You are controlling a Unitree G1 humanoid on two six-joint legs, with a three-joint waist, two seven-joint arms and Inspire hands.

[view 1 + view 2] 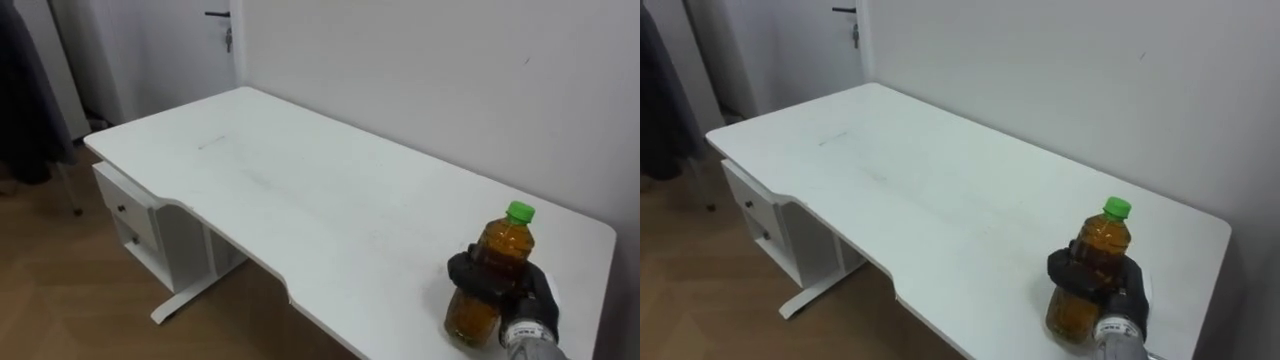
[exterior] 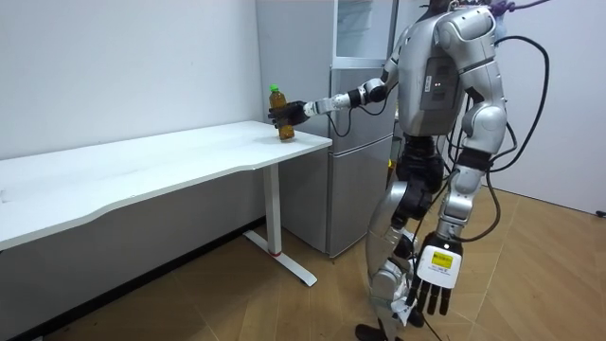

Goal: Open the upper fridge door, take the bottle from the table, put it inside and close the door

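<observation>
An amber bottle [image 1: 506, 240] with a green cap stands near the right end of the white table [image 1: 300, 190], slightly tilted. My right hand [image 1: 498, 285] reaches in from the lower right, its dark fingers curled round the bottle's middle. In the room view the same bottle [image 2: 276, 98] and right hand [image 2: 290, 113] are at the table end [image 2: 303, 142] nearest the fridge. The grey fridge [image 2: 360, 161] stands just beyond that end, with its upper compartment [image 2: 360, 28] above. My left hand [image 2: 434, 282] hangs by my side with straight fingers, holding nothing.
A white wall runs close behind the table. A drawer unit [image 1: 130, 215] sits under the table's far left end, and a door [image 1: 215, 40] is beyond it. I stand on the wooden floor [image 2: 530, 265] in front of the fridge.
</observation>
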